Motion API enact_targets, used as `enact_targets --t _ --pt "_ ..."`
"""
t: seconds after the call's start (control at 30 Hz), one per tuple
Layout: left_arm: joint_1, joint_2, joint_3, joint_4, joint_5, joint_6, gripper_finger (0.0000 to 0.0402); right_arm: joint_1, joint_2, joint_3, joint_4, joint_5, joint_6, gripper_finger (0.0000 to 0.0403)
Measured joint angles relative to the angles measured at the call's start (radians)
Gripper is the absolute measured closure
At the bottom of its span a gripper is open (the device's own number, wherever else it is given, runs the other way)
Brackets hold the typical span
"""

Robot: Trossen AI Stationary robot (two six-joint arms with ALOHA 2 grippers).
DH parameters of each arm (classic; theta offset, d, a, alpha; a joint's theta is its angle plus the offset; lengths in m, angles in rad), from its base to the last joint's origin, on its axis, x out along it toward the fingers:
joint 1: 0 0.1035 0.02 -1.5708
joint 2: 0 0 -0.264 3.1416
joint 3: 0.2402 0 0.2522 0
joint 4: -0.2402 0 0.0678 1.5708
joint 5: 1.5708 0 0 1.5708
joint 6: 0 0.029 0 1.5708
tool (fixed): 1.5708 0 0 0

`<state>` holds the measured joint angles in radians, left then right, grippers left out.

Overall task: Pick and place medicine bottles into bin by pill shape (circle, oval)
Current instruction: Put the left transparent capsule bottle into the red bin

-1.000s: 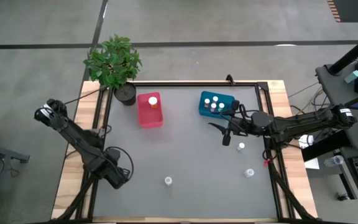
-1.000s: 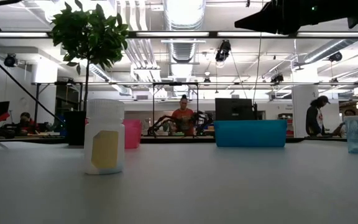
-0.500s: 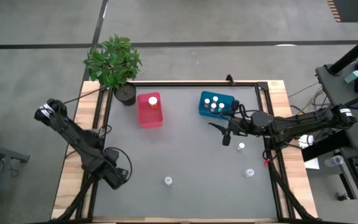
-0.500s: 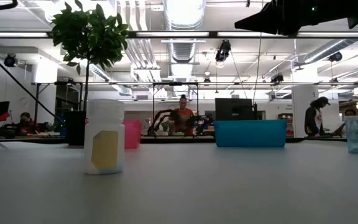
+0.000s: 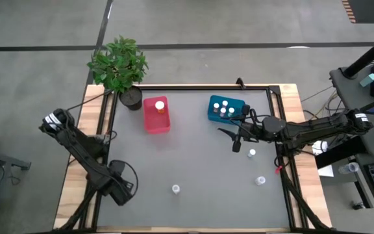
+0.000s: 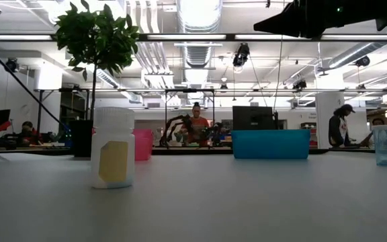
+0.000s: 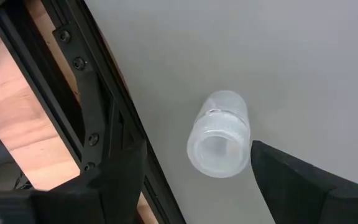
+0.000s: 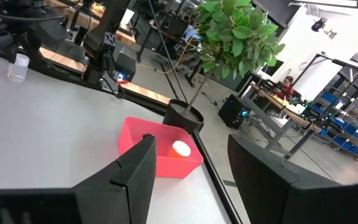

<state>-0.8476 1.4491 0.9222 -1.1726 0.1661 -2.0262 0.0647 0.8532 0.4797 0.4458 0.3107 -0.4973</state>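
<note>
**Four bottles left on the table, the rest already binned**

Four medicine bottles stand loose on the grey table [image 5: 193, 156]: one at the near middle [image 5: 175, 189], one at the near left under the left gripper, and two on the right side [image 5: 252, 153] [image 5: 260, 181]. The teal bin [image 5: 214, 116] at the far right holds a cluster of white caps, four or so. The pink bin [image 5: 149, 122], far left by the plant pot [image 5: 132, 97], holds one bottle. By my reading the sort is just past halfway.

The left gripper [image 7: 194, 180] hangs low at the near left, its fingers spread wide on either side of a clear bottle, not clamped on it. The right gripper [image 5: 236, 140] hovers just near of the teal bin, fingers apart and holding nothing.
</note>
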Motion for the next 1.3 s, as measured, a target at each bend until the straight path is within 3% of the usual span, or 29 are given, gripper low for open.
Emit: enact_targets --t 0.33,0.87,1.1,1.3 --pt "0.0 0.024 0.0 0.011 -0.008 0.0 0.0145 0.0 0.0 0.0 0.0 0.0 -0.001 0.0216" --pt "0.001 0.021 0.0 0.028 -0.016 0.0 0.0272 0.0 0.0 0.0 0.0 0.002 -0.003 0.0216" --pt "0.008 0.02 0.014 0.028 -0.019 0.022 0.0281 0.0 0.0 0.0 0.0 0.002 -0.004 0.0216" --pt "0.089 -0.004 0.073 0.023 -0.02 0.129 0.0283 0.0 0.0 0.0 0.0 0.003 -0.004 0.0216"
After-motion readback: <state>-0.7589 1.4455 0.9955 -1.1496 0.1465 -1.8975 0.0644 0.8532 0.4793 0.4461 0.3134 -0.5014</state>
